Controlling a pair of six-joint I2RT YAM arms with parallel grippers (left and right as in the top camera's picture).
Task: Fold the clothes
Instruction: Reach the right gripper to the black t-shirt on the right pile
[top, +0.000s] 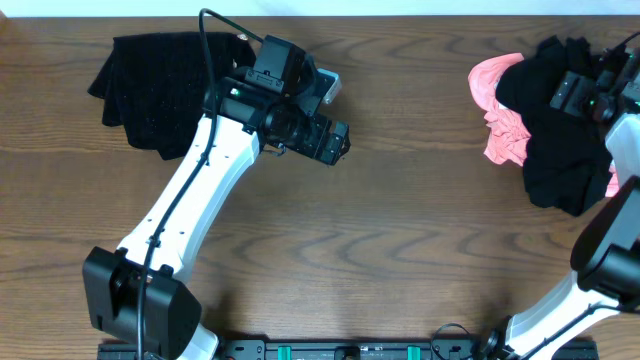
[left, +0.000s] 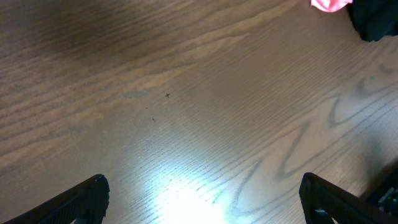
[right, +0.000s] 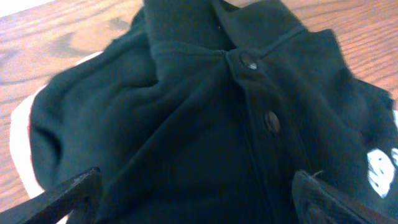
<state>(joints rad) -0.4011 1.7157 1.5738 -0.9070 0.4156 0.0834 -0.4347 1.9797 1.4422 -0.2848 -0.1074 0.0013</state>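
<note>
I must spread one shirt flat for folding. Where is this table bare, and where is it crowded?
Bare: the middle of the brown wooden table, from the left gripper across to the heap of black and pink clothes. Crowded: the right end under that heap; the far-left corner holds a folded black garment.

The left arm (top: 190, 195) and the right arm (top: 565, 295) at 5 o'clock are white shells with black joints. A thin black cable (top: 203, 50) runs along the left one. The left claw (left: 202, 186) and right claw (right: 196, 177) have black fingers.
</note>
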